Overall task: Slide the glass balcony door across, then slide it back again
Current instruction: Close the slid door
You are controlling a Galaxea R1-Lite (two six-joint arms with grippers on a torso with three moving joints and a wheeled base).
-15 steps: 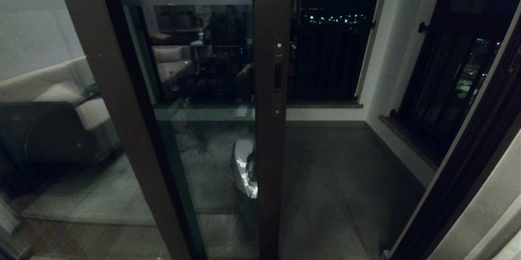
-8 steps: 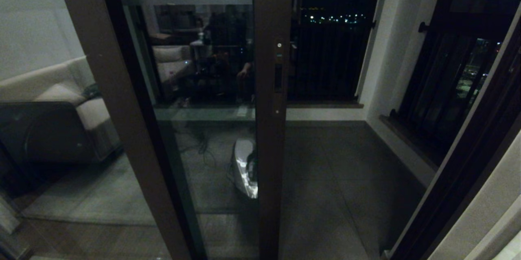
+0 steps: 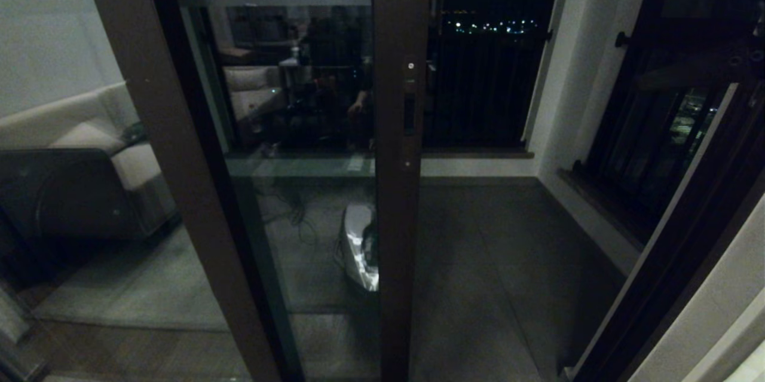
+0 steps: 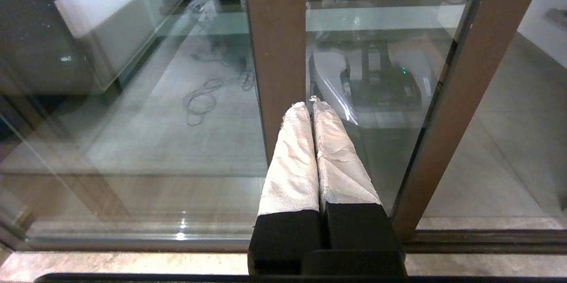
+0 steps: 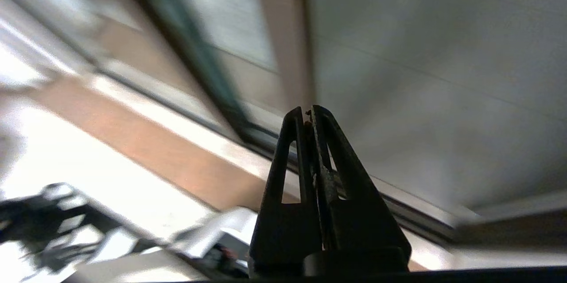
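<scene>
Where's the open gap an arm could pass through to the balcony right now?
Open gap: right of the glass balcony door, between its handle stile and the dark frame at far right, with bare balcony floor beyond. Left of the stile, glass blocks the way.

A pale sofa (image 3: 89,137) stands at the room's left edge, seen through the fixed glass pane (image 3: 54,131). A dark barred window (image 3: 657,125) lines the balcony's right wall. Grey floor tiles (image 3: 496,262) cover the balcony, and distant city lights (image 3: 487,27) glimmer beyond its far railing (image 3: 478,95).
</scene>
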